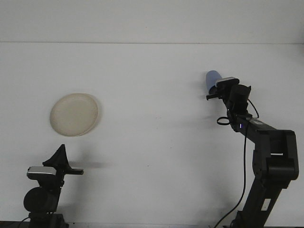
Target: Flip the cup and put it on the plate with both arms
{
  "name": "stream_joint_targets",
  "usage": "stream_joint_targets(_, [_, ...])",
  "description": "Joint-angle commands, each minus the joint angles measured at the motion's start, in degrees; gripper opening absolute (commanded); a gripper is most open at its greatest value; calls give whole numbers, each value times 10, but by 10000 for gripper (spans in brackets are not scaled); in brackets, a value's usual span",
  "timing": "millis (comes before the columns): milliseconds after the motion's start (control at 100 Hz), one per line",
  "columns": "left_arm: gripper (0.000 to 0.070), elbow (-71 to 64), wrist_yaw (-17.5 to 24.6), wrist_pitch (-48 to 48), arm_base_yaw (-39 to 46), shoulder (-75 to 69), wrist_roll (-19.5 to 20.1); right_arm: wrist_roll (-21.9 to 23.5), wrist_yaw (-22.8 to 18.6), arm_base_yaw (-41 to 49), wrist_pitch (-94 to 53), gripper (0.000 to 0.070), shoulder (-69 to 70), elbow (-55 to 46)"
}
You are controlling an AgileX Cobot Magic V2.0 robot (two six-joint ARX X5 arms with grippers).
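Plain white tabletop (152,142) all round, so nothing gets in the way. The blue cup (212,79) sits on the right side, well back from the near edge, and from this angle I can't say for sure whether it's upright or mouth-down. The right pincer (214,91) is right up against it, over its lower part, but the cup and the camera housing hide the fingers, so I honestly can't tell if it's pinching the cup or just closing in. My guess is we're at the grab step, flip not yet done.

Next move, as I read it: get a firm hold, lift clear of the surface, turn the cup over, then get it across to the left.

The beige plate (74,114) is on the left, well apart from the cup, nothing on it. The left pincer (60,159) is parked low near the front edge, just below the plate, and its fingers are closed. Loads of open space between cup and plate for a handover.
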Motion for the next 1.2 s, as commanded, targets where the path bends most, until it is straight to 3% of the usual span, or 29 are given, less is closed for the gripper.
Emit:
stream_joint_targets(0, [12, -11, -4, 7, -1, -1, -1, 25, 0, -1, -18, 7, -42, 13])
stream_joint_targets(170, [12, -11, -4, 7, -1, -1, -1, 96, -6, -1, -137, 7, -150, 13])
stream_joint_targets(240, [12, -11, -4, 7, -1, -1, -1, 133, -30, -1, -194, 7, -199, 13])
stream_joint_targets(440, [12, -11, -4, 7, -1, -1, -1, 214, -184, 1, -331, 6, -325, 13])
stream_joint_targets(520, [12, -11, -4, 7, -1, -1, -1, 221, -242, 12, -374, 4, -363, 14])
stream_joint_targets(600, [12, -11, -4, 9, -1, -1, 4, 220, -272, 31, -422, 4, -394, 15])
stream_joint_targets(790, [12, -11, -4, 9, -1, -1, 3, 164, -267, 112, -600, 3, -421, 50])
stream_joint_targets(960, [12, -11, -4, 10, -1, -1, -1, 97, -193, 226, -776, 3, -393, 122])
stream_joint_targets(1190, [12, -11, -4, 9, -1, -1, -112, 74, -99, 375, -953, 3, -292, 228])
